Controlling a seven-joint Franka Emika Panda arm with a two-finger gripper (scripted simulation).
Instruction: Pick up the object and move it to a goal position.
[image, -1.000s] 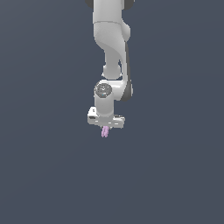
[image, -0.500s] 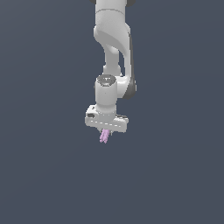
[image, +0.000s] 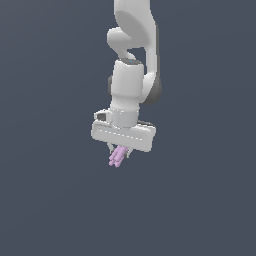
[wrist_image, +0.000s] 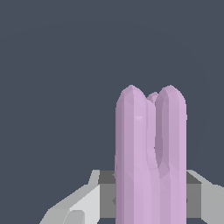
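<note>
The gripper (image: 120, 151) clamps the lilac object (image: 117, 157) against plain grey backdrop (image: 50, 200).

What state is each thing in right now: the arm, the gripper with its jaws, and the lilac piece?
Arm: reaching straight down from the top of the exterior view, wrist pointed down.
Gripper: jaws shut on the object.
Object: held between the jaws, hanging below the gripper, tilted slightly toward the exterior view's left, not touching any surface in view.
</note>
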